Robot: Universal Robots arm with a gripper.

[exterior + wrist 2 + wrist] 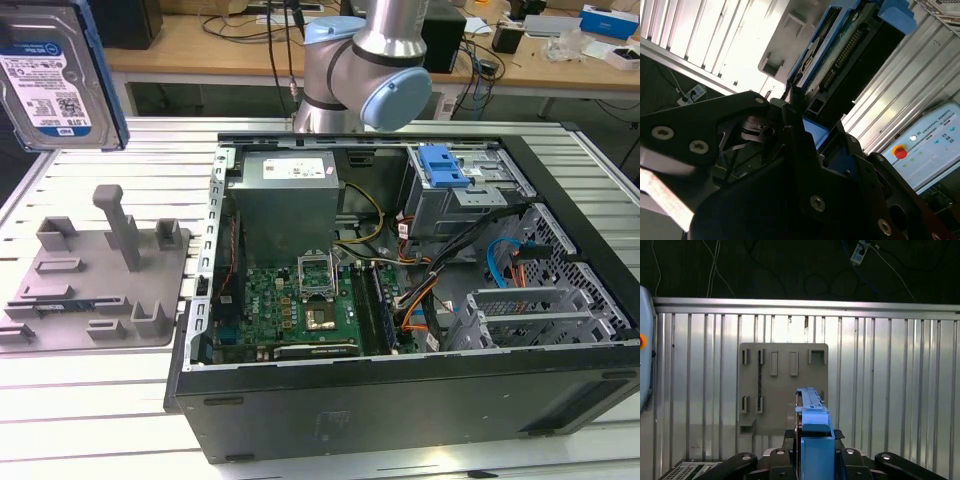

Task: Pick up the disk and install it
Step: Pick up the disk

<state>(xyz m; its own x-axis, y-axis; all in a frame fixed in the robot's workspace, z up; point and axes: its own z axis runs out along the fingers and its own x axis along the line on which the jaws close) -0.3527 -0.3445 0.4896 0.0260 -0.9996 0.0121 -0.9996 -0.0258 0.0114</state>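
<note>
- Disk (pixel 55 75): upper left of the exterior view, up in the air with nothing under it. It hangs on edge with the white-and-blue label face out and the blue bracket along its side.
- Gripper (pixel 813 441): in the first wrist view the disk stands edge-on out of the black gripper body. The fingers (pixel 838 434) sit against both sides of the blue bracket. I judge them clamped on the disk, since it hangs free with no other support.
- Second wrist view: the connector edge of the disk (pixel 840 55) sits right by the gripper fingers, so the hold is at that end. This probably leaves the opposite end free.
- Fixture plate (pixel 70 285): grey, with posts and slots, flat on the ribbed aluminium tabletop (pixel 100 400) at the exterior view's left. In the first wrist view the plate (pixel 785 380) lies straight beneath the disk, with a clear gap between them. The slots look made to stand parts upright, which would explain the on-edge grip.
- Computer case (pixel 400 400): lies open on its side, centre to right in the exterior view. The power supply (pixel 285 205) and motherboard (pixel 300 300) are exposed.
- Drive cage (pixel 470 205): upper right of the case, with a bare blue clip (pixel 443 165) resting on top. It is well apart from the disk.
- Arm (pixel 375 70): rises behind the case at top centre.
- Teach pendant (pixel 925 150): lies on the tabletop, off to one side of the fixture plate.
- Status, as a judgement: the pick-up is done; the disk is over the fixture plate and not yet at the case.
</note>
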